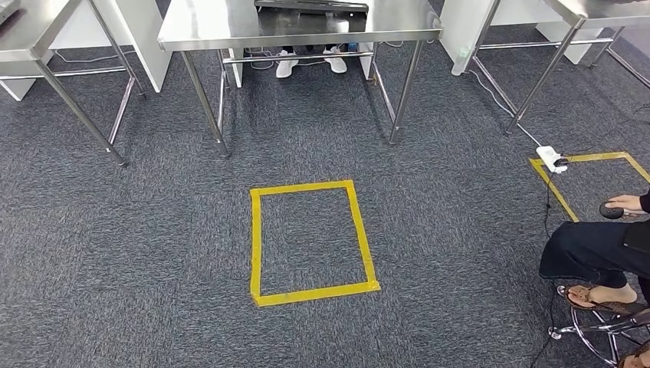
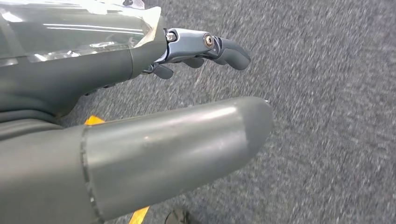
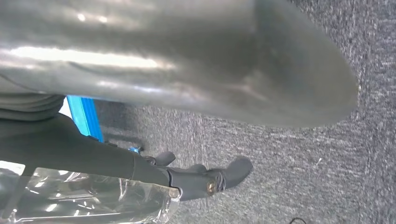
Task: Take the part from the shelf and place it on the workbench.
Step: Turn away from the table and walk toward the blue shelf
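Robot standing on grey carpet before a yellow tape rectangle (image 1: 313, 241), arms hanging, both hands free of any load.

The left hand (image 2: 140, 116) and the right hand (image 3: 187, 107) hang over the carpet (image 1: 153, 230), fingers (image 2: 219, 49) gently curled and apart, holding nothing. The part and its shelf are not visible, so the part's position, heading and long axis cannot be told. Steel desks (image 1: 299, 27) stand ahead; a seated person (image 1: 605, 245) waits at the right. By judgement the task is at the approach stage: the next move calls for locating the shelf.
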You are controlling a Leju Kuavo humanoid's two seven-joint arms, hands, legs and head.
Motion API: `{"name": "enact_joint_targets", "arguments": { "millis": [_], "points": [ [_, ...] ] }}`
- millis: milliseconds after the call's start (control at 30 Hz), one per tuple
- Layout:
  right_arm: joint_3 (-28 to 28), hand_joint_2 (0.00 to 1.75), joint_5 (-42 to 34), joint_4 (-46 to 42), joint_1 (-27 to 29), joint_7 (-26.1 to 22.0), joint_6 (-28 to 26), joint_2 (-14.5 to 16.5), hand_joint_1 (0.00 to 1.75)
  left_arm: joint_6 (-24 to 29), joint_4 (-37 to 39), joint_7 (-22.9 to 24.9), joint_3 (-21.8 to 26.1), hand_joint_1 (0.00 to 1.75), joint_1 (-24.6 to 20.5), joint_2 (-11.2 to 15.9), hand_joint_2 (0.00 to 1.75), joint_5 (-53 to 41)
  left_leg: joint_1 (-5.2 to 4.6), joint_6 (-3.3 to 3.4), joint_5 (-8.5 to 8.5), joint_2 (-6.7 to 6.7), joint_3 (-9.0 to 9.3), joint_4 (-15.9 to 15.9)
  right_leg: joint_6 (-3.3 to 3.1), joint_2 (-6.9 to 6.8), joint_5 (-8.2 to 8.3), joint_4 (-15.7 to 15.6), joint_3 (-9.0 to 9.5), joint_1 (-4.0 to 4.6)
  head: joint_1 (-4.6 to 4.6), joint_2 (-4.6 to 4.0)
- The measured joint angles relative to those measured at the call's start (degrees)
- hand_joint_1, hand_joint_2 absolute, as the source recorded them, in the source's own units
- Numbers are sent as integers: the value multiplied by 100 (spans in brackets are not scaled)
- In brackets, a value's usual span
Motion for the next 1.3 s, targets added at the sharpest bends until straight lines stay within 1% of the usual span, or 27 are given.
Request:
{"name": "enact_joint_targets", "arguments": {
  "millis": [167, 333, 400, 467, 500, 533, 600, 633, 667, 700, 733, 767, 800, 833, 867, 933, 967, 1000, 1033, 1067, 1100, 1133, 1167, 1200, 1233, 1267, 1300],
  "points": [
    [-73, 0, -65, 0, 0, -49, 1, 5, 0, -10, 0, -1, -15, 0, -4, 9, 0, -17, -45, 70, 43, 2, -41, 1, 74, 0, 49, -9, -38, -38, -1, 0],
    [-191, 0, -203, 0, 0, -175, 16, 14, 0, -1, 0, 1, -19, 0, -5, 16, 0, -17, -57, 108, 69, 2, -52, 4, 118, 0, 80, -11, -51, -52, -1, 0],
    [-232, 0, -232, 0, -1, -207, 41, 27, 0, 6, 0, 1, -18, 0, -7, 22, 0, -16, -65, 148, 72, 2, -59, 17, 167, 2, 114, -47, -52, -94, -6, 0],
    [-277, 0, -276, 0, -10, -266, 76, 34, 0, 16, 0, 2, -17, 0, -13, 21, 0, -10, -31, 214, 128, 24, -46, -68, 209, 11, 112, -37, -64, -107, -12, 0],
    [-300, 0, -290, 0, -16, -296, 88, 31, 0, 21, 0, 2, -16, 0, -15, 15, 0, -7, 0, 242, 172, 46, -38, -132, 194, 19, 31, 85, -126, -90, -7, 0],
    [-322, 0, -292, 0, -20, -320, 97, 27, 0, 24, 0, 2, -16, 0, -16, 11, 0, -3, 26, 259, 211, 74, -42, -185, 165, 28, -110, 329, -250, -83, 0, 0],
    [-360, 0, -279, 0, -20, -337, 109, 21, 0, 27, 0, 3, -16, 0, -17, 1, 0, 1, 41, 261, 247, 135, -82, -202, 113, 45, -487, 1126, -658, -94, 11, 0],
    [-373, 0, -272, 0, -13, -339, 113, 19, 0, 28, 0, 5, -15, 0, -17, -4, 0, 2, 44, 245, 256, 166, -103, -200, 120, 50, -619, 1498, -843, -103, 12, 0],
    [-385, 0, -266, 0, -3, -339, 115, 15, 0, 30, 0, 7, -15, 0, -16, -11, 0, 3, 50, 230, 265, 200, -117, -198, 154, 52, -666, 1708, -946, -116, 11, 0],
    [-394, 0, -258, 0, 7, -339, 116, 10, 0, 30, 0, 9, -14, 0, -16, -17, 0, 4, 63, 207, 271, 236, -125, -193, 213, 50, -608, 1676, -929, -134, 12, 0],
    [-401, 0, -248, 0, 12, -339, 118, 3, 0, 30, 1, 10, -14, 0, -16, -25, 0, 9, 85, 175, 270, 277, -128, -179, 291, 30, -459, 1392, -789, -159, 12, 0],
    [-406, 0, -230, 0, 10, -339, 122, -4, 0, 30, 1, 10, -14, 0, -17, -31, 0, 17, 102, 127, 260, 318, -132, -147, 376, -48, -264, 949, -569, -188, 13, 0],
    [-409, 0, -210, 0, 2, -339, 133, 3, 0, 30, -3, 11, -14, 0, -15, -21, 0, 26, 113, 64, 235, 361, -140, -98, 425, -146, -95, 552, -387, -199, 20, 0],
    [-410, 0, -188, 0, -8, -340, 144, 5, 0, 31, -6, 11, -14, 0, -15, -14, 0, 36, 112, 1, 209, 400, -146, -52, 416, -212, 27, 270, -267, -200, 19, 0],
    [-410, 0, -171, 0, -16, -343, 155, 11, 0, 33, -8, 10, -14, 0, -15, -6, 0, 46, 106, -51, 188, 434, -147, -16, 363, -254, 87, 143, -224, -191, 17, 0],
    [-410, 0, -150, 1, -16, -347, 166, 10, 0, 38, -10, 4, -14, 0, -18, -5, 0, 70, 119, -113, 185, 504, -131, -3, 202, -164, 110, 171, -273, -171, 4, 0],
    [-410, 0, -145, 2, -14, -350, 168, 10, 0, 39, -10, 2, -13, 0, -19, -5, 0, 82, 144, -137, 169, 506, -129, 10, 144, -117, 124, 183, -285, -173, 2, 0],
    [-410, 0, -141, 2, -13, -352, 169, 12, 0, 39, -10, 0, -13, 0, -20, -6, 0, 91, 169, -161, 86, 444, -157, 86, 93, -66, 144, 191, -292, -175, -1, 0],
    [-410, 0, -137, 2, -17, -355, 170, 13, 0, 39, -9, -1, -12, 0, -18, -7, 0, 98, 188, -181, -73, 340, -233, 265, 41, -12, 171, 194, -305, -173, -4, 0],
    [-410, 0, -134, 2, -22, -357, 170, 14, 0, 39, -9, -1, -12, 0, -16, -8, 0, 98, 196, -194, -293, 205, -359, 562, -3, 38, 198, 195, -323, -160, -10, 0],
    [-410, 0, -132, 2, -25, -361, 170, 17, 0, 39, -9, -1, -12, 0, -13, -8, 0, 98, 193, -196, -532, 92, -526, 956, -39, 93, 220, 198, -349, -137, -15, 0],
    [-410, 0, -129, 2, -24, -363, 170, 19, 0, 40, -9, -1, -12, 0, -9, -5, 0, 98, 185, -188, -711, 36, -690, 1343, -66, 154, 238, 200, -378, -110, -18, 0],
    [-411, 0, -127, 2, -18, -366, 170, 21, 0, 40, -9, -1, -12, 0, -6, -2, 0, 99, 175, -166, -789, 10, -798, 1608, -84, 221, 249, 202, -397, -81, -20, 0],
    [-412, 0, -127, 2, -9, -367, 170, 22, 0, 40, -9, -1, -10, 0, -3, 1, 0, 101, 160, -128, -749, -2, -813, 1669, -95, 295, 257, 203, -406, -52, -19, 0],
    [-413, 0, -128, 2, -3, -368, 170, 21, 0, 39, -9, -1, -9, 0, -2, 2, 0, 100, 141, -72, -603, -27, -718, 1495, -105, 373, 263, 203, -405, -24, -19, 0],
    [-414, 0, -132, 2, -3, -369, 168, 21, 0, 38, -9, -1, -7, 0, -1, 2, 0, 99, 117, 4, -393, -105, -533, 1133, -111, 452, 269, 201, -400, -2, -19, 0],
    [-416, 0, -138, 3, -5, -371, 167, 36, 0, 37, -11, -2, -6, 0, -2, 15, 0, 97, 101, 103, -227, -276, -331, 739, -111, 522, 275, 200, -399, 1, -12, 0]
  ]
}}
